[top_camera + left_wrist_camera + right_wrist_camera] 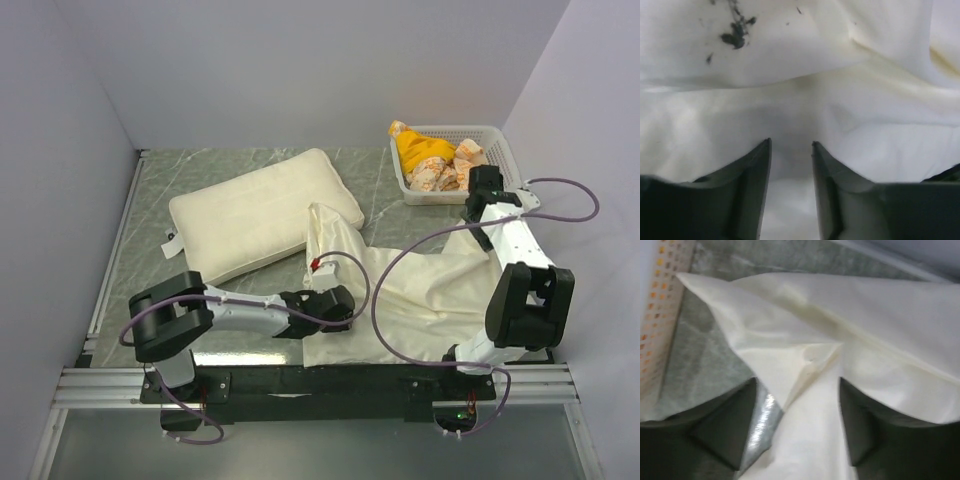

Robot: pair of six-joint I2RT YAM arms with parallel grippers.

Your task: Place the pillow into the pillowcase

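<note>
Plump cream-white pillow (262,213) lies outside, beyond left gripper (791,145), jaws parted; right gripper (799,385) hovers open over limp cream pillowcase (400,290).

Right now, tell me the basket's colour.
White basket, clearest in the top external view.

The plump cream padded pillow (264,213) is laid on the grey marbled table (160,185) at the left rear, with the thin limp cream fabric pillowcase (400,290) spread just to its right, toward the near edge. The white perforated plastic basket (500,150) is set at the right rear, behind the pillowcase. The left gripper (791,150) is placed over the pillowcase's near left part, while the right gripper (800,405) is placed at its far right edge, near the basket.
</note>
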